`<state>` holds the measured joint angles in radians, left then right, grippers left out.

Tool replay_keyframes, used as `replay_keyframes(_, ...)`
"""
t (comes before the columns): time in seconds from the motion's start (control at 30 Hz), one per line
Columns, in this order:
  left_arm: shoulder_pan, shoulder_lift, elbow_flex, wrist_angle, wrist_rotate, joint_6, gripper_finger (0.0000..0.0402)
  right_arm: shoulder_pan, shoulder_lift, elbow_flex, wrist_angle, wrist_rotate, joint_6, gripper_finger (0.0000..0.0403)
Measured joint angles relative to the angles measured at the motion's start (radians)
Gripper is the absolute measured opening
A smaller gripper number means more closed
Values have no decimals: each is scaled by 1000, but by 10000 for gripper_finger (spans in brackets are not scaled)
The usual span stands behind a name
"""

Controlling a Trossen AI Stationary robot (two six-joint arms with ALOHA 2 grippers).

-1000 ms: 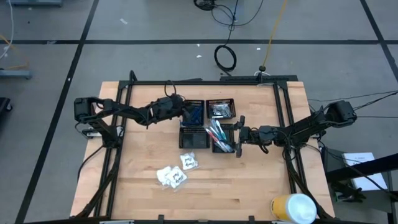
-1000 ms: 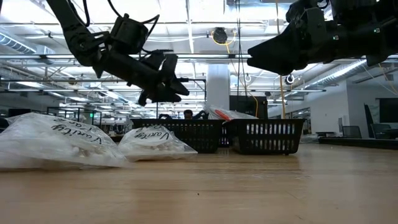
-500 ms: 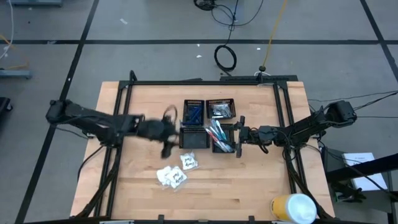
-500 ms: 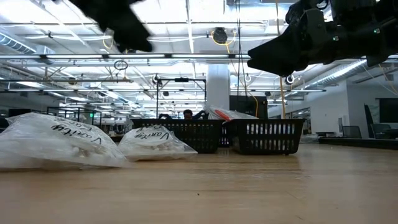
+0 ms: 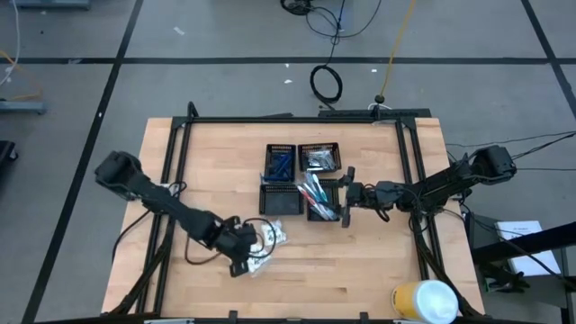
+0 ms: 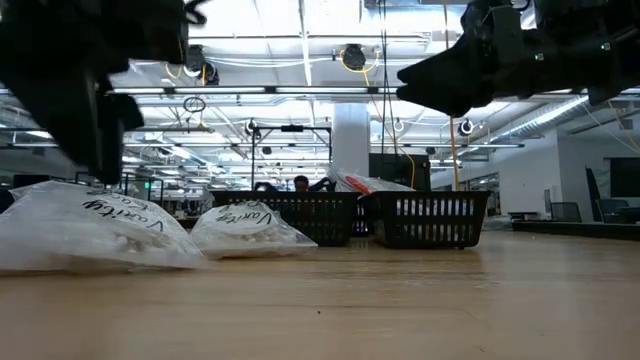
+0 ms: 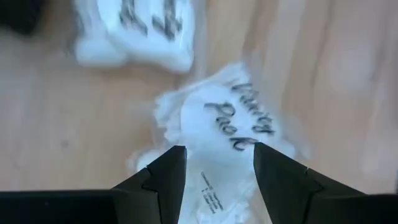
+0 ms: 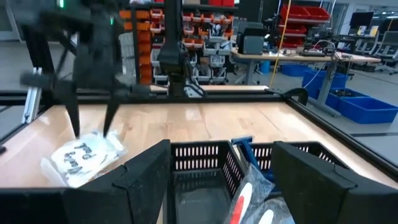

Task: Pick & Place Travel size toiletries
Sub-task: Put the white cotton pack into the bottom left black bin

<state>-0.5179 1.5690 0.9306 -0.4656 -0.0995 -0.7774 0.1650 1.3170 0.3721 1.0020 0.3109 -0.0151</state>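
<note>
Jaws of the left gripper [image 7: 214,180] hang parted over a white packet [image 7: 230,134] on the table [image 5: 360,270], gripping nothing; right gripper [image 5: 346,208] gapes empty beside the trays [image 5: 301,180].

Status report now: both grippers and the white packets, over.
Left gripper open, low over white packet, not gripping. Right gripper open, waiting at toothbrush tray. Nothing in the way.

A wooden table [image 5: 360,261] stands on a grey floor [image 5: 81,99] crossed by dark lines, a coiled cable [image 5: 326,84] lying behind it. Beyond — an open workshop with ceiling lights [image 6: 352,55], orange shelving [image 8: 199,25] (bins stacked) and blue crates [image 8: 357,106].
</note>
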Motion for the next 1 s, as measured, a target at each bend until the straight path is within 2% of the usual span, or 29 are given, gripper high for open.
replay_keyframes(0.2,5,84,0,5,19,-82,182,0,0,0,24,-1,-4,263)
replay_keyframes(0.43,9,107,0,-5,31,-100,174,0,0,0,22,-2,-8,263)
replay_keyframes(0.53,14,106,0,-5,72,-96,132,0,0,0,18,-2,-8,263)
replay_keyframes(0.7,32,93,0,0,145,-83,20,0,0,0,18,-2,-8,263)
replay_keyframes(0.9,36,39,19,-12,114,-31,5,0,0,0,18,-2,-8,263)
replay_keyframes(1.0,33,-7,51,-10,49,32,6,0,0,0,17,-2,-8,263)
